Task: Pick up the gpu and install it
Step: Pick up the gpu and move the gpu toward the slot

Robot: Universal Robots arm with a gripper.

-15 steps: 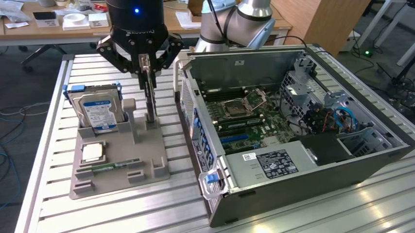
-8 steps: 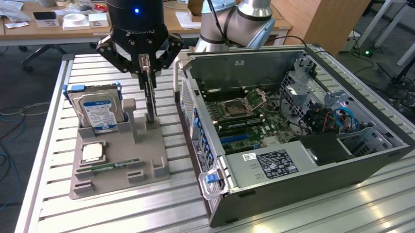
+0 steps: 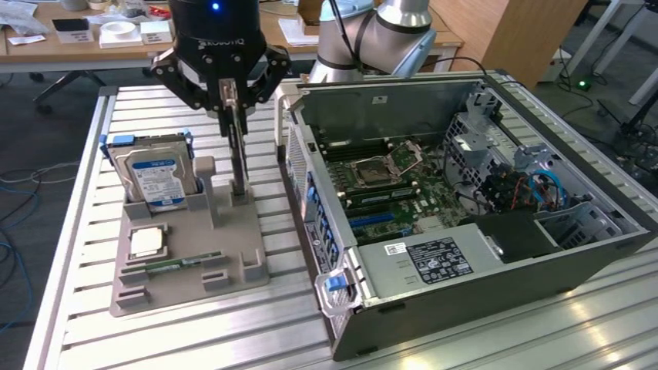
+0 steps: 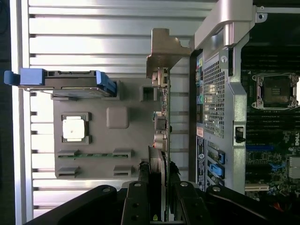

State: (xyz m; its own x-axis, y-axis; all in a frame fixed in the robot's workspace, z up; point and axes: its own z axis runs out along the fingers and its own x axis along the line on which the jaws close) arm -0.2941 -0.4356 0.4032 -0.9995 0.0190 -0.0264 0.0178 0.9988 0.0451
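Jaws pinch the gpu [image 3: 237, 158] by its upper edge, one of the dark fingers [image 4: 137, 199] on each flat side (the wrist view shows the card edge-on between them). The card stands upright, its lower end at a slot on the grey holder [image 3: 231, 239]; whether it has lifted clear of the slot is unclear. In the wrist view its silver bracket [image 4: 164, 51] is at the end far from the jaws.

On the same holder: a hard drive [image 3: 154, 176] with blue side rails stands upright at the back, on the exterior view's left. A square processor chip [image 3: 147, 243] lies flat in front of it, and a narrow green memory stick [image 3: 172, 265] lies nearer the front edge.

The holder sits on the slatted metal desk [image 3: 154, 331]. Just beside it, on the exterior view's right, is an open computer case [image 3: 575, 254] with its motherboard [image 3: 396, 193] exposed.
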